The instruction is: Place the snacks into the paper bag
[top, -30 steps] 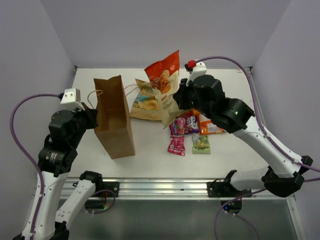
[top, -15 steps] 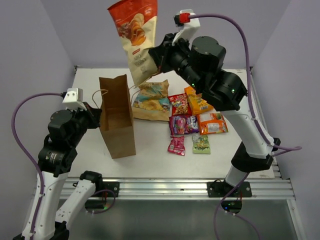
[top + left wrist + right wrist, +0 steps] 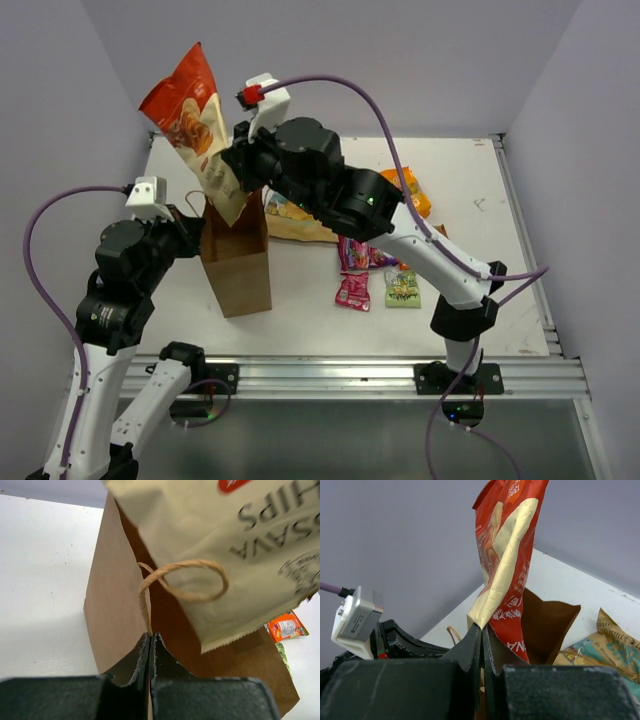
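Since the earlier frame, the right pincer has carried the orange-cream chip bag leftward, to a position directly above the mouth of the paper bag. Its jaws are clamped on the side edge of the chip bag, near the lower end. The packet hangs tilted, with its top leaning away to the left of the paper bag. Its cream lower end is level with the open mouth; whether it has passed the rim cannot be told.

The left pincer is closed on the left rim of the paper bag, just below a twisted handle. The paper bag stands upright on the surface.

Remaining snacks lie to the right of the paper bag:
- tan-blue chip bag, just beside it, partly hidden by the right arm;
- purple packet, pink packet and green packet, further right;
- orange packet, behind these.
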`<action>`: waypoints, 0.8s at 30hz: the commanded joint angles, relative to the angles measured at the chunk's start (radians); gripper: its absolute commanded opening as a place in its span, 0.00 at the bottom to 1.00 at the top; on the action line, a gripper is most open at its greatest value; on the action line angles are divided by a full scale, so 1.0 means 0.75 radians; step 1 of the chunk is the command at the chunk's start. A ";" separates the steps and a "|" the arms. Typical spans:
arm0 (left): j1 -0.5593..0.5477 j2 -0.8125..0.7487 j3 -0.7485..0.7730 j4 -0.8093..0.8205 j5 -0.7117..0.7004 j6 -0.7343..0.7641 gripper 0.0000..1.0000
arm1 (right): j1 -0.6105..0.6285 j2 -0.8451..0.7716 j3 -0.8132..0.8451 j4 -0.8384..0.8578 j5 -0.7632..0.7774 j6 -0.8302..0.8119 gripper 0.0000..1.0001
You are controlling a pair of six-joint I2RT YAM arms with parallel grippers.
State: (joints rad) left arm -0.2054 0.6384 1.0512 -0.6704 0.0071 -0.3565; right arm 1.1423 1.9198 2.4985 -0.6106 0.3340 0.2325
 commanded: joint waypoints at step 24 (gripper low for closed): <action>-0.008 -0.062 0.012 0.029 -0.001 0.029 0.00 | 0.436 -0.189 -0.727 0.115 0.422 0.179 0.00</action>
State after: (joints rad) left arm -0.2054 0.5968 1.0489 -0.7124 -0.0071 -0.3523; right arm 1.4532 1.8370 1.9873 -0.5007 0.5941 0.3096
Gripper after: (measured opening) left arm 0.009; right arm 0.014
